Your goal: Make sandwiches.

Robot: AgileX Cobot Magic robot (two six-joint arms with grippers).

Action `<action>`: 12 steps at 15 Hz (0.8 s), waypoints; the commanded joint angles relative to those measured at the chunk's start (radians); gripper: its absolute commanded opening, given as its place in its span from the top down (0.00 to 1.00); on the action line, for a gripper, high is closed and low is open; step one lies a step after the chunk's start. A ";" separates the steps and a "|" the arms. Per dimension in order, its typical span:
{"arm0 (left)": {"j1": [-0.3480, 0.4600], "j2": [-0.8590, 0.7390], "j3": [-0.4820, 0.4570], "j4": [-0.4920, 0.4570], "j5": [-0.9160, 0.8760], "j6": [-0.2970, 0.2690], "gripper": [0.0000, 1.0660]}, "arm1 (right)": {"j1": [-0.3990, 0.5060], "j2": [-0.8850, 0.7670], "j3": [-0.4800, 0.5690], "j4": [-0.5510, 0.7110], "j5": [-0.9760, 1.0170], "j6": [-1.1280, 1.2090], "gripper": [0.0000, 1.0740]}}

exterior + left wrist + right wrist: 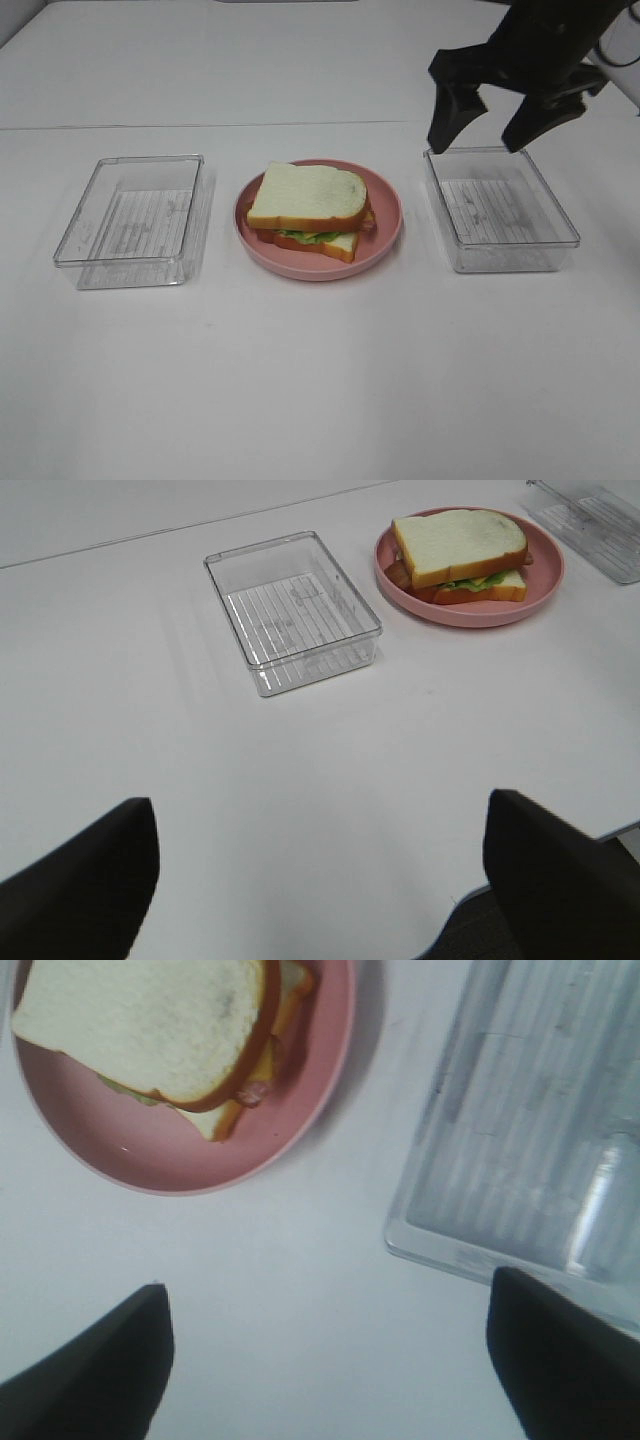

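A sandwich point(308, 208) lies on the round pink plate point(385, 228) in the middle of the table: two white bread slices with orange-brown crust, green lettuce and yellow cheese showing between them. It also shows in the left wrist view, sandwich point(460, 553), and in the right wrist view, sandwich point(160, 1030). My right gripper point(492, 125) hangs open above the far edge of the right clear tray point(500, 208), with nothing between its fingers. My left gripper point(320, 880) is open over bare table near the front edge; it is out of the exterior view.
A clear plastic tray point(135, 220) stands left of the plate, seen as tray point(292, 610) in the left wrist view. The right tray point(540, 1140) sits close beside the plate point(200, 1150). The table's front edge point(540, 865) runs near the left gripper.
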 commanded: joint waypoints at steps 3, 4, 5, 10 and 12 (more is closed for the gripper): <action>-0.001 -0.021 0.001 -0.003 -0.010 0.000 0.22 | -0.001 -0.224 0.069 -0.137 0.099 0.045 0.25; -0.001 -0.021 0.001 -0.003 -0.010 0.000 0.22 | -0.001 -0.254 0.089 -0.136 0.099 0.045 0.25; -0.001 -0.021 0.001 -0.003 -0.010 0.000 0.22 | -0.001 -0.310 0.132 -0.136 0.099 0.045 0.25; -0.001 -0.021 0.001 -0.003 -0.010 0.000 0.22 | -0.001 -0.678 0.473 -0.135 0.114 0.046 0.25; -0.001 -0.021 0.001 -0.003 -0.010 0.002 0.22 | -0.001 -0.855 0.648 -0.136 0.111 0.046 0.25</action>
